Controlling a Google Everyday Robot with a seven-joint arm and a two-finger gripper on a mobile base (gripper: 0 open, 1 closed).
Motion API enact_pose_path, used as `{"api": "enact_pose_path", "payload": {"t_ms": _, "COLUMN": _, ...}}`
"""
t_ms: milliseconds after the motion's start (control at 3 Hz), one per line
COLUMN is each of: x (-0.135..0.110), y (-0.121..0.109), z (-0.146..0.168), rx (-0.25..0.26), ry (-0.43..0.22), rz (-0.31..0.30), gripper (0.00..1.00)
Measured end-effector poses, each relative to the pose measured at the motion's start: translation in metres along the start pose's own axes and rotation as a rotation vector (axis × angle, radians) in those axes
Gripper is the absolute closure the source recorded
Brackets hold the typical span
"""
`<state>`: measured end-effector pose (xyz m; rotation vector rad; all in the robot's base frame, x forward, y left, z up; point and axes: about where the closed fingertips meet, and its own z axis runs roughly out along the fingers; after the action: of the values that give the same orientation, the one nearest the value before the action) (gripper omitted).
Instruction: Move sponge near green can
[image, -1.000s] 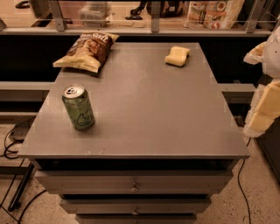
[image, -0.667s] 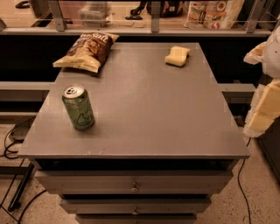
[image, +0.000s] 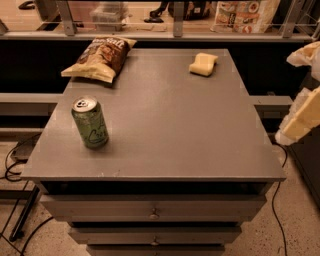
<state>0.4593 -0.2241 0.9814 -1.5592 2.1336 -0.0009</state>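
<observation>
Only the arm has shifted slightly since the earlier frame: the objects sit as they were. Taking the green can (image: 90, 122) as landmark, the table (image: 175, 130) carries it upright near the front left edge. The chip bag (image: 100, 57) lies behind the can. The gripper (image: 295, 92) hangs far to the can's right, past the table's edge, its fingers apart and holding nothing. The sponge (image: 203, 64) rests well behind and right of the can, its long axis roughly crosswise. From the gripper, then, the sponge lies farther back and to the left.
</observation>
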Motion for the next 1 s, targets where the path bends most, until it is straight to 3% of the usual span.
{"api": "enact_pose_path", "payload": {"t_ms": 333, "x": -0.01, "y": -0.029, "z": 0.008, "rx": 0.056, "ry": -0.123, "rz": 0.049, "gripper": 0.0}}
{"api": "enact_pose_path", "payload": {"t_ms": 667, "x": -0.018, "y": -0.079, "z": 0.025, "rx": 0.117, "ry": -0.233, "rz": 0.119, "gripper": 0.0}}
{"api": "enact_pose_path", "payload": {"t_ms": 1000, "x": -0.018, "y": -0.079, "z": 0.025, "rx": 0.117, "ry": -0.233, "rz": 0.119, "gripper": 0.0}}
